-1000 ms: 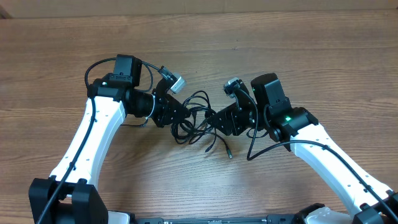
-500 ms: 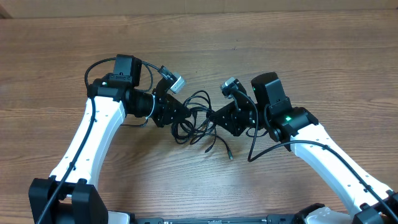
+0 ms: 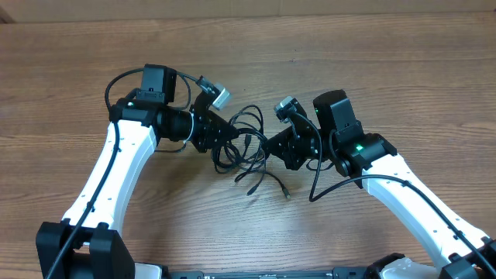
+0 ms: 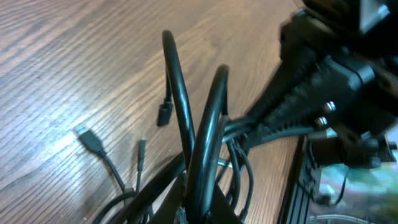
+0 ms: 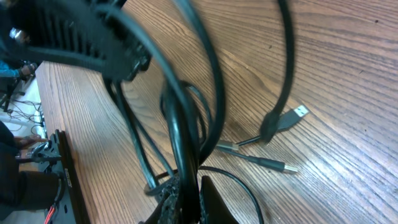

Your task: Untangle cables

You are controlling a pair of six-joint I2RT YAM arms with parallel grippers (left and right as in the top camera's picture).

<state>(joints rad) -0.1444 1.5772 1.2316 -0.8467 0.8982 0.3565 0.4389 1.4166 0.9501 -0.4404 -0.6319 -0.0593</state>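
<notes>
The cables [image 3: 244, 147] form one black tangled bundle held up above the wood table between my two arms, with loose plug ends [image 3: 251, 188] trailing toward the front. My left gripper [image 3: 229, 136] is shut on strands at the bundle's left side. In the left wrist view two loops [image 4: 193, 124] rise out of its gripper [image 4: 202, 202]. My right gripper [image 3: 266, 145] is shut on strands at the bundle's right side. The right wrist view shows a thick strand [image 5: 180, 130] pinched between its fingers [image 5: 214, 202], and a USB plug [image 5: 292, 117] hanging above the table beyond.
Bare brown wood table [image 3: 372, 54] lies all round. Thicker black arm wires [image 3: 325, 186] loop beside the left wrist [image 3: 116, 85] and under the right wrist. The two gripper heads stand very close together over the bundle.
My right gripper has closed onto the cables. My left gripper, still shut, has shifted slightly away from my base, dragging the loops and the loose plug ends a little.
</notes>
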